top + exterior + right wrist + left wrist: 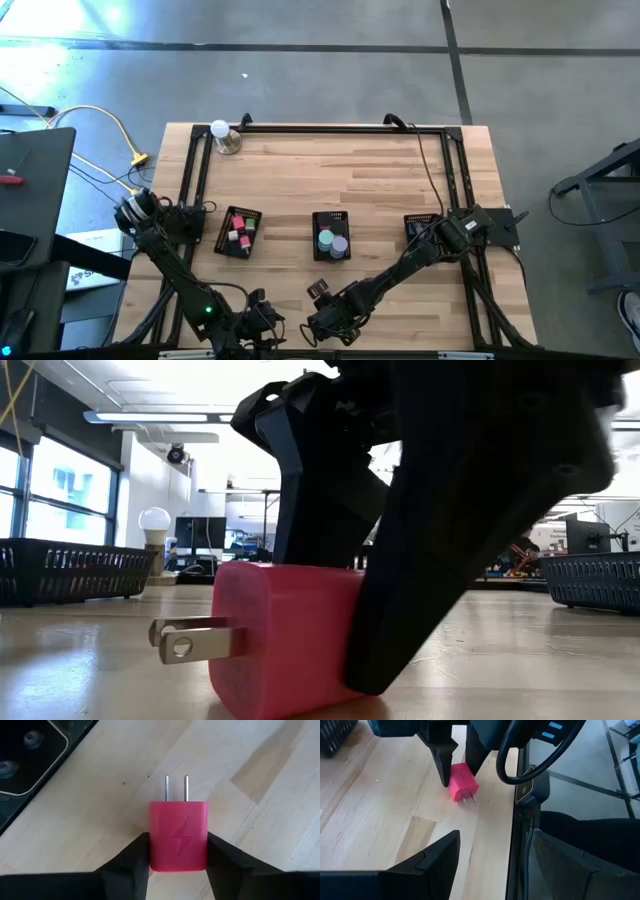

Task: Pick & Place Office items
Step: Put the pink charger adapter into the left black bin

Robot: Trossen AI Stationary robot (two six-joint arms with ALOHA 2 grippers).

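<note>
Pink plug (178,836) sits on the table (280,820) between the right claw's (177,851) two fingers, which have clamped its sides, two prongs pointing away. Left claw (385,870) waits nearby, fingers apart, holding nothing. My worry: the grip looks shallow, so the smooth block could twist or slip out when lifted. Count: one plug here, three mesh trays (331,236) beyond

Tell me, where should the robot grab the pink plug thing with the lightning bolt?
By its two flat sides, coming down from above, which is what the right gripper is doing. The pink charger lies flat on the wooden table, lightning face up. Its sides are smooth and parallel, so the fingers sit square against them. The metal prongs stick out one end, best kept away from.
</note>
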